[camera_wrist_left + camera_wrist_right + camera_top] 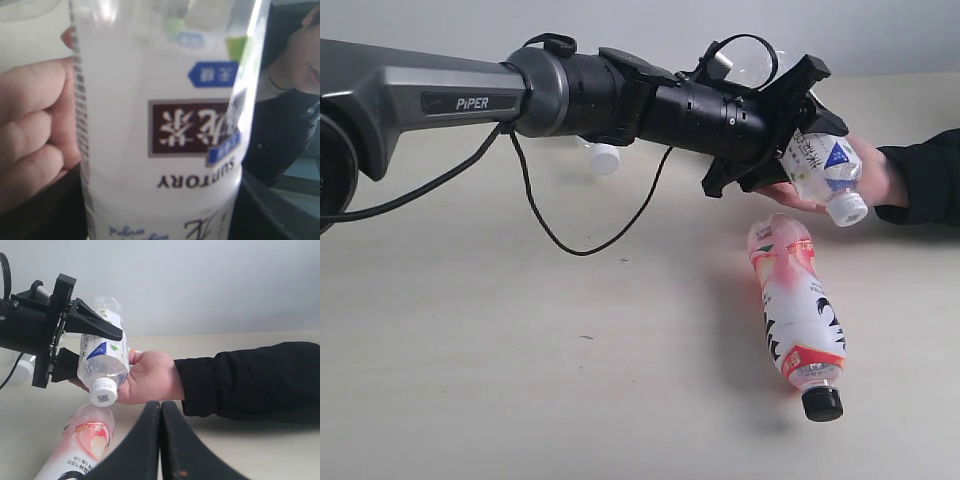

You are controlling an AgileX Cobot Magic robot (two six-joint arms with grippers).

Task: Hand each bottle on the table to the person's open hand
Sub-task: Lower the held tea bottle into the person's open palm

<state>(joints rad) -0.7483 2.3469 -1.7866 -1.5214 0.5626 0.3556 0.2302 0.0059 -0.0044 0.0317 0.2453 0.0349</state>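
Note:
My left gripper (800, 155) is shut on the clear bottle with the white tea label (825, 165), one finger on each side of its body, cap pointing down toward the table. The bottle rests in the person's open hand (880, 180), whose fingers curl round it (30, 135). The label (160, 125) fills the left wrist view. From the right wrist view, the left gripper (97, 347), the bottle (102, 365) and the hand (150, 377) show together. The pink-white bottle with a black cap (798, 310) lies on the table (470, 380) below the hand. My right gripper (161, 410) is shut and empty, high above the table.
A bottle with a white cap (605, 158) lies behind my left arm, and another clear bottle (745, 65) shows behind the gripper. A black cable (570, 245) hangs under the arm. The person's black sleeve (925, 175) reaches in from the right.

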